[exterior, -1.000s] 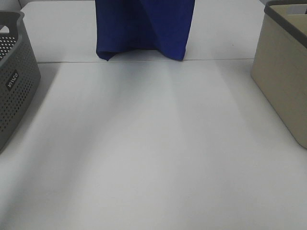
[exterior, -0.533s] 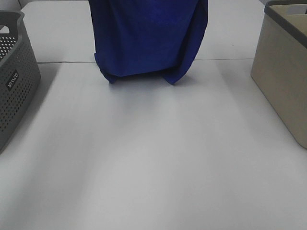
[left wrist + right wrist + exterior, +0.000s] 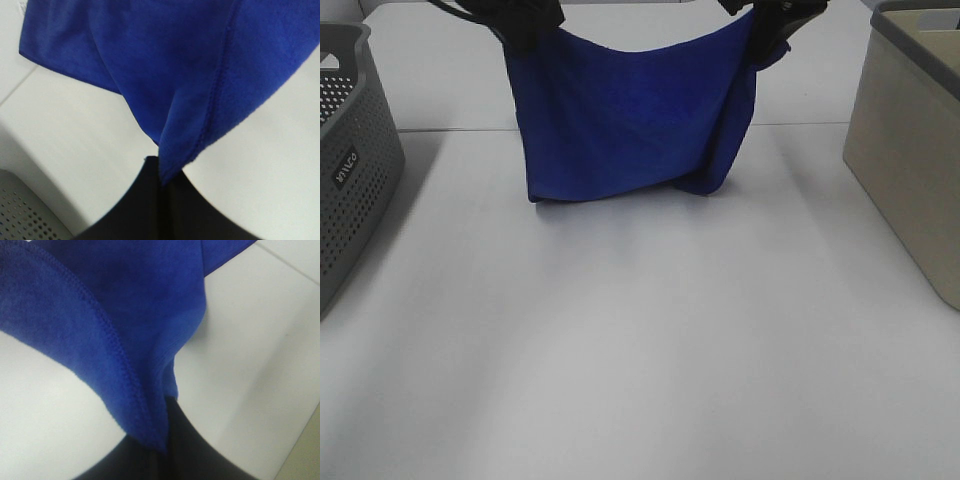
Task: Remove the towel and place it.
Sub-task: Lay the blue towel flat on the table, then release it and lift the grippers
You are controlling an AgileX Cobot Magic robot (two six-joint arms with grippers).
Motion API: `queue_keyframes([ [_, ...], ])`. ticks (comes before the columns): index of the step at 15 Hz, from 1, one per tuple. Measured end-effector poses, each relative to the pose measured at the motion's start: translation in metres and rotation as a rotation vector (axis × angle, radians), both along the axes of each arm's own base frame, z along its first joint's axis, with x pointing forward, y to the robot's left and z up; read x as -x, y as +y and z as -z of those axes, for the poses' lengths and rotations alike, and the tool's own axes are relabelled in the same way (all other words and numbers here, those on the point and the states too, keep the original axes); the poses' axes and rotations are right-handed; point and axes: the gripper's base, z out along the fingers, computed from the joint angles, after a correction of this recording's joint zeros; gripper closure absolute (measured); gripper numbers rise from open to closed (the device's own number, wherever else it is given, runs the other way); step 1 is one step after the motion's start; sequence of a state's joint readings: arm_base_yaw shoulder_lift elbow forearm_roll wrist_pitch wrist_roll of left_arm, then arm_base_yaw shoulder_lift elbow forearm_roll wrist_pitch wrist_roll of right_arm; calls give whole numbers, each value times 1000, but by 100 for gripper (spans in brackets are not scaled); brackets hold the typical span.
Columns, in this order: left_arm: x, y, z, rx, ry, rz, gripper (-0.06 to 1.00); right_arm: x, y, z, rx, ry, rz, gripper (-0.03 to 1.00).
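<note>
The royal-blue towel (image 3: 625, 115) hangs spread between my two grippers at the far middle of the white table (image 3: 640, 340), its lower edge touching the tabletop. My left gripper (image 3: 525, 20) is shut on the towel's upper left corner. My right gripper (image 3: 770, 15) is shut on the upper right corner. In the left wrist view the towel (image 3: 200, 75) runs into the closed black jaws of the left gripper (image 3: 165, 182). In the right wrist view the towel (image 3: 115, 325) is pinched the same way in the right gripper (image 3: 160, 447). No white tag shows.
A grey perforated basket (image 3: 345, 160) stands at the left edge of the table. A beige basket (image 3: 910, 150) stands at the right edge. A seam crosses the table behind the towel.
The towel has come down and toward the front, and its lower edge now rests on the table. Both grippers have dropped into view at the top of the exterior view.
</note>
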State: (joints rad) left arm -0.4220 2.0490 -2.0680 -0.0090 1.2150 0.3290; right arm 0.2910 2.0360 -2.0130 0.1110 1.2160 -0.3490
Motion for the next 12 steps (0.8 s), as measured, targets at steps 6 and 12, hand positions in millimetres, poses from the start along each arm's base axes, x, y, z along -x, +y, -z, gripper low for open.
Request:
queue_keyframes([
  [6,70,19,15,52,212,-12,94,84,-21,14,6,192,21,95],
  [12,133,34,18,127,330,-31,94,140,-34,33,0,317,30,95],
])
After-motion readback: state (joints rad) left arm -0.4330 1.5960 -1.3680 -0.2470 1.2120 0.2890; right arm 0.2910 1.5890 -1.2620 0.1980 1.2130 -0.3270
